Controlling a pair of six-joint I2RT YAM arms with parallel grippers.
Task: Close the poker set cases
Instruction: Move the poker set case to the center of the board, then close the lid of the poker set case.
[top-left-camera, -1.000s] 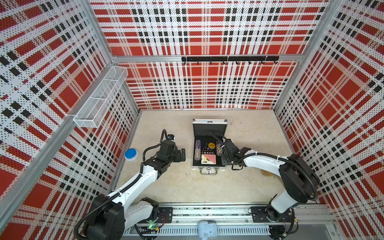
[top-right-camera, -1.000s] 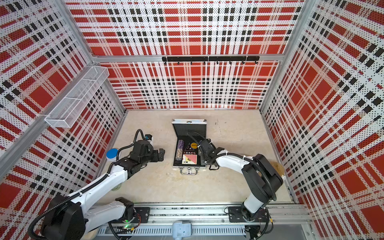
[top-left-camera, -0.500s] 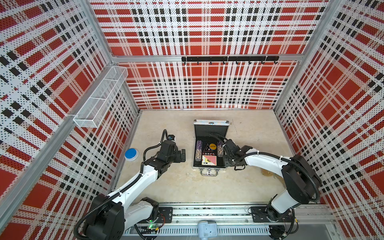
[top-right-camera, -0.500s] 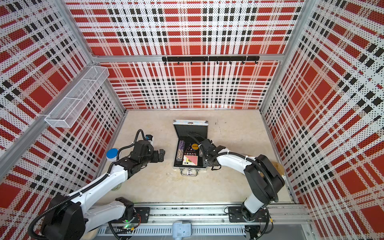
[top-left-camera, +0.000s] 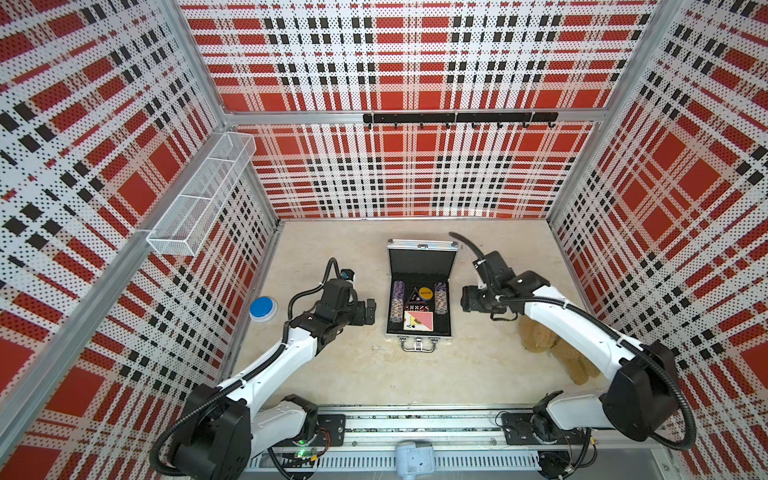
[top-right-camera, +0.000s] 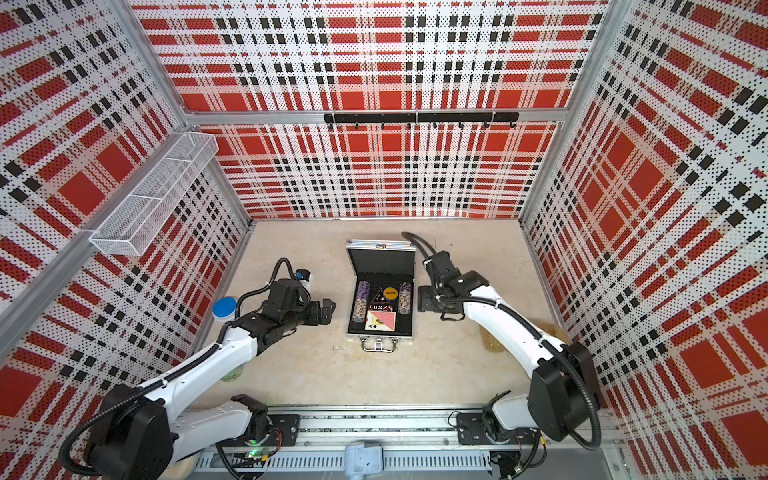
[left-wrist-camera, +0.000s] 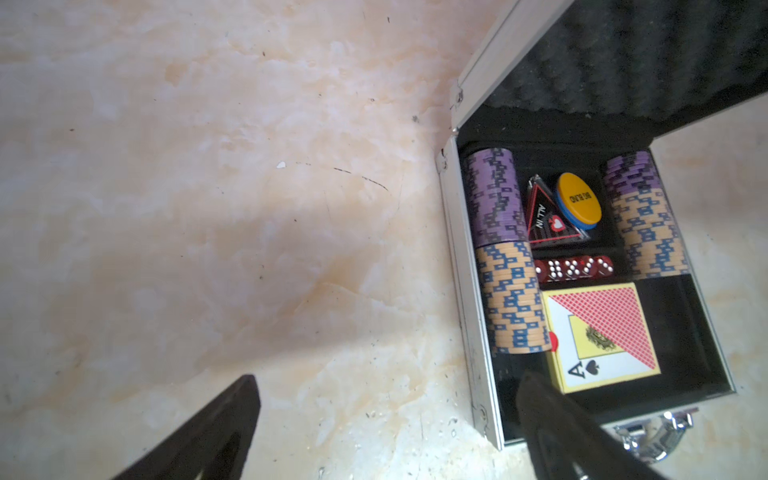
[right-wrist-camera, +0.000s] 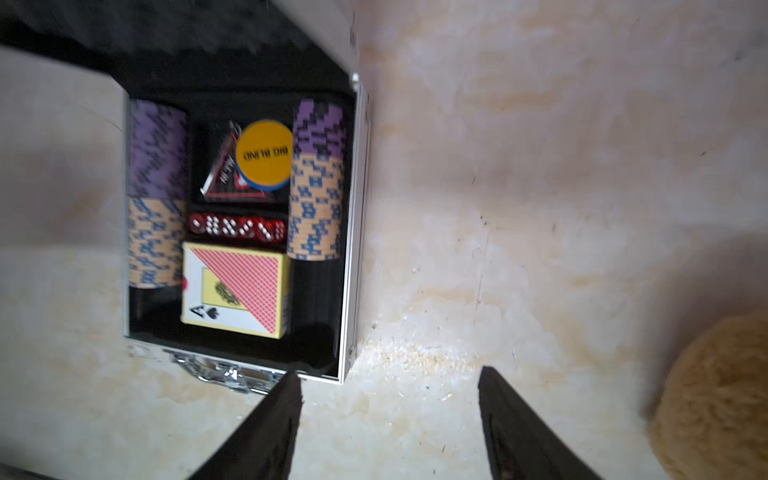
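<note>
Left tool and right tool, both spread and empty, flank the open case mid-worktop, its lid raised at the far edge. Advised: push the lid forward from behind, evenly. Plush and blue disc lie clear.

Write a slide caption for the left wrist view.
Open case on the table holding chips, dice, deck and yellow button, beyond the open left fingers.
</note>
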